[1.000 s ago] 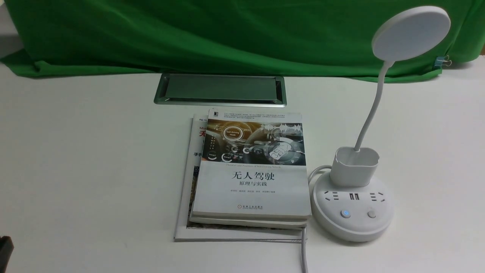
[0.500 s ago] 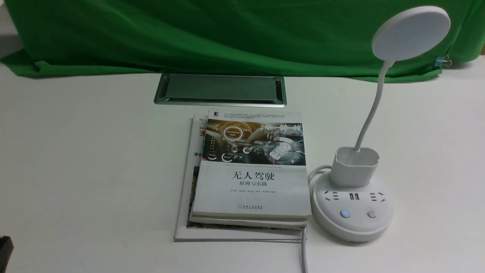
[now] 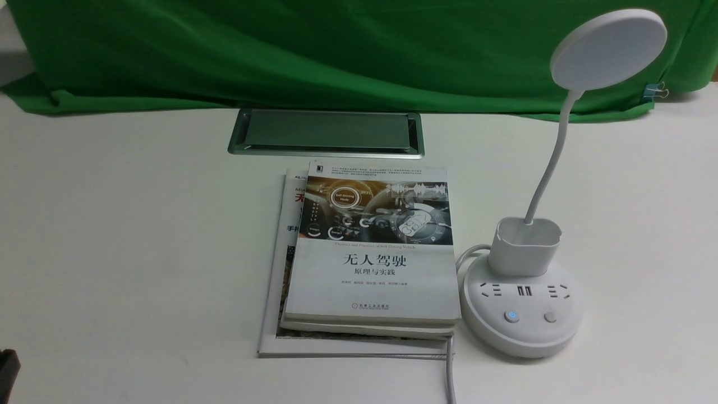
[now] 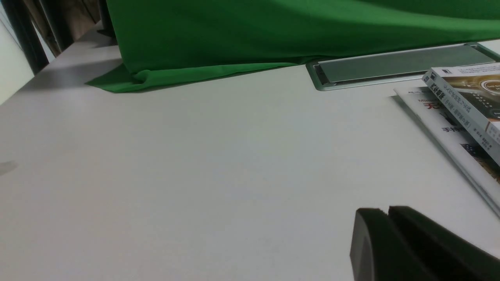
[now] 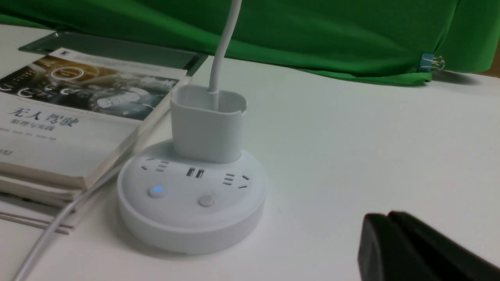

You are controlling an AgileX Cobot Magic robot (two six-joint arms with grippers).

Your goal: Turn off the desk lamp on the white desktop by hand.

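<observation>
The white desk lamp [image 3: 521,306] stands at the right of the white desktop [image 3: 140,224], its disc head [image 3: 608,49] high on a thin neck above the cup holder. Its left button [image 3: 511,316] glows blue; the right button [image 3: 550,317] is unlit. In the right wrist view the lamp base [image 5: 191,199] lies ahead and to the side of my right gripper [image 5: 386,216], which is shut, empty and apart from it. My left gripper [image 4: 386,211] is shut and empty over bare desktop, far from the lamp; only a dark corner of it [image 3: 8,367] shows in the front view.
A stack of books [image 3: 373,252] lies just left of the lamp base. The lamp's white cable [image 3: 449,370] runs to the front edge. A silver-framed grey hatch [image 3: 325,132] sits behind the books. A green cloth [image 3: 336,50] hangs at the back, with a binder clip [image 3: 653,90].
</observation>
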